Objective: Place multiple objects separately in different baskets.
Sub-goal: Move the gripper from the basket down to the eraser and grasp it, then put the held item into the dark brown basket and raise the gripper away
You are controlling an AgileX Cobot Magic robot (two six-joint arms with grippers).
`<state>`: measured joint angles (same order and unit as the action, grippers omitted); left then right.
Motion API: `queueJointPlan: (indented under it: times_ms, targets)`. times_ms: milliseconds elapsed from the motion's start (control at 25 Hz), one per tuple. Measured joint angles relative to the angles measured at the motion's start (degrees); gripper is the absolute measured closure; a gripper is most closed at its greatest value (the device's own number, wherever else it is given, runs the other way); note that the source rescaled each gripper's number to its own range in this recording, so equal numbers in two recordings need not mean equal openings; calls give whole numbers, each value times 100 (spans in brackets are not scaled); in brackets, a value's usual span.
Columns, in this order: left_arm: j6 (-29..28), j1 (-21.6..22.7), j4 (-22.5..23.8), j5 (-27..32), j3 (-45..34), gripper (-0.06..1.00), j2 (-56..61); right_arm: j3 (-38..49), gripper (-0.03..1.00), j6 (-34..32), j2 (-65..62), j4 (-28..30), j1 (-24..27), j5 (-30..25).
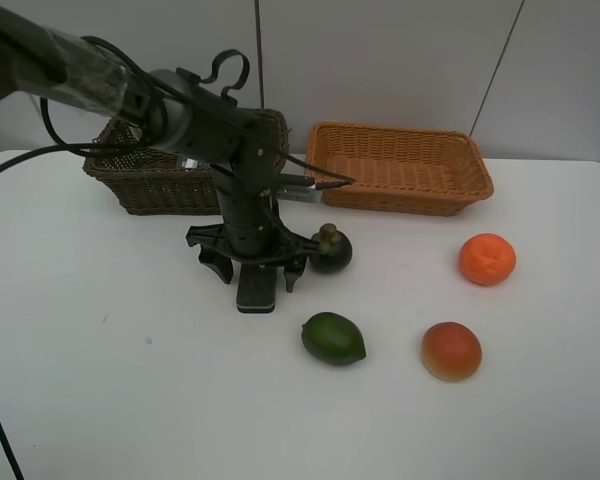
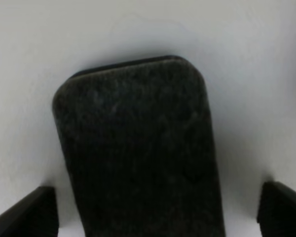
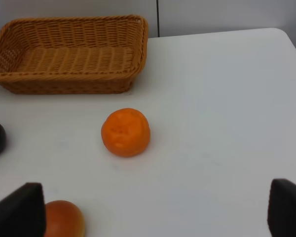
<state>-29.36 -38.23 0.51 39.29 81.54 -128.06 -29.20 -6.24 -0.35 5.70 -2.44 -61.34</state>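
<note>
white table [image 1: 100, 380]: left gripper [image 1: 257, 277] wide astride black eraser block [image 1: 256, 294], mangosteen [image 1: 331, 250] beside

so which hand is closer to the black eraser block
Left. The left hand straddles the black eraser block; the right hand is outside the high view, facing the orange.

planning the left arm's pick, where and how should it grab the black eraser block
Grip the black eraser block across its two long sides, coming straight down. It lies flat on the table, a narrow slab, and the left gripper hovers over it with open jaws either side.
</note>
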Motion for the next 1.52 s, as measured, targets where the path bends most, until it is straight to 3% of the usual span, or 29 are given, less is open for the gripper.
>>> queueJointPlan:
  times_ms: [120,160,280,560,760,840,1000,1320,1520]
  targets:
    - [0,0,22,18,5,-1,0,0,-3,0,0,0,0,0]
    - [0,0,43,42,5,6,-5,0,-3,0,0,0,0,0]
    - [0,13,80,93,5,41,-11,0,-3,0,0,0,0,0]
    - [148,13,-8,216,-3,40,75,0,-3,0,0,0,0,0]
    - [418,13,-266,186,-24,40,938,0,-3,0,0,0,0,0]
    - [543,22,-273,-122,-24,40,1394,0,-3,0,0,0,0,0]
    - [649,268,-51,-1403,-24,40,1948,0,-3,0,0,0,0,0]
    - [689,1551,323,-3929,-24,40,1467,0,-3,0,0,0,0,0]
    - [735,1800,518,-4036,-29,40,1234,0,-3,0,0,0,0,0]
